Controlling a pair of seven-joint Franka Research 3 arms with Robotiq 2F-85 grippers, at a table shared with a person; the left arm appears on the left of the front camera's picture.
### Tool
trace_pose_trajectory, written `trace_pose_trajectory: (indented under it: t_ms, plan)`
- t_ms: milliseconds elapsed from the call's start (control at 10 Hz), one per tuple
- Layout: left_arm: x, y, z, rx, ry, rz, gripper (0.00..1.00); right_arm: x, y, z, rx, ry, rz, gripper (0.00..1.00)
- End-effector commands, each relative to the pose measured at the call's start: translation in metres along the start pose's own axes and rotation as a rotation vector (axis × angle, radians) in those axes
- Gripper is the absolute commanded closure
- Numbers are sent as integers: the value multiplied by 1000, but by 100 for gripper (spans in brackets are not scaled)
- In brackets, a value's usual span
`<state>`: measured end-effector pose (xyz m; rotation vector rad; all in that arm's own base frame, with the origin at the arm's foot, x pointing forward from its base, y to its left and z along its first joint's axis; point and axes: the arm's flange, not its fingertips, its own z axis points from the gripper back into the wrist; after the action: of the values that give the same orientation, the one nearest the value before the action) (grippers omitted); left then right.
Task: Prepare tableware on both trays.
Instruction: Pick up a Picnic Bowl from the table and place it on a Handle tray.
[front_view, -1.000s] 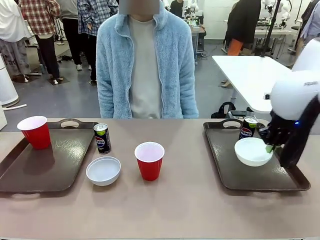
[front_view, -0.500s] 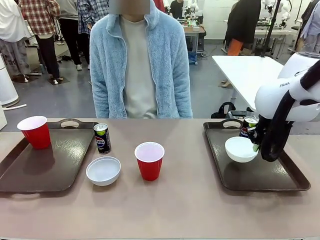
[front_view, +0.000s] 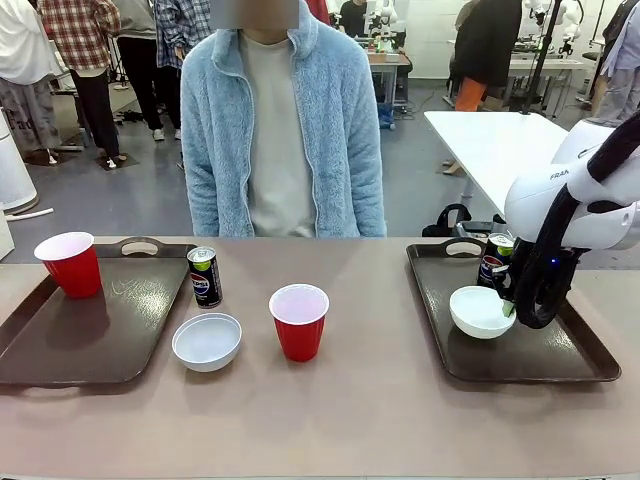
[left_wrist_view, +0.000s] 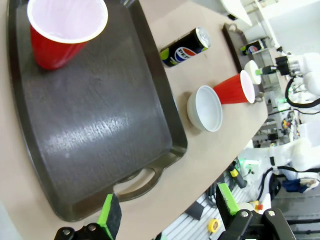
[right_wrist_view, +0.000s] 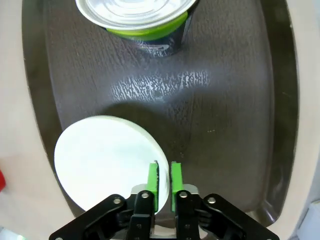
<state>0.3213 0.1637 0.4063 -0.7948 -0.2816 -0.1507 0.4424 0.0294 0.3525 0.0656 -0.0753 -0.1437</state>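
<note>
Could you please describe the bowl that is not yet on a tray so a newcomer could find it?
Start at the left tray. Just off its right rim, on the bare table, sits the white bowl, on the robot's side of a can. Unlike the other bowl, it lies outside any tray.

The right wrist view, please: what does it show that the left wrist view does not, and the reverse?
Right wrist view: a close look down the right claw, its pads close together at the rim of the tray bowl; whether they grip it I cannot tell.
Left wrist view: the open left claw facing the left tray, which carries a red cup; beside it on the table stand the table can, table bowl and table cup.
Both: the right tray, its bowl and the tray can.
</note>
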Motion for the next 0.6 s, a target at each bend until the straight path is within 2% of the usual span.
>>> trace_pose_trajectory:
  t_ms: [0,100,300,400,500]
  plan:
    - [0,0,1,-15,-12,2,0,4,3,8,4,13,26,16]
    - [0,0,1,-15,-12,2,0,-4,8,14,-10,4,56,0]
    - [0,0,1,-15,-12,2,0,-22,21,48,-24,-13,120,0]
    - [0,0,1,-15,-12,2,0,-26,26,67,-19,-14,136,3]
    - [0,0,1,-15,-12,2,0,-31,30,85,-14,-4,140,0]
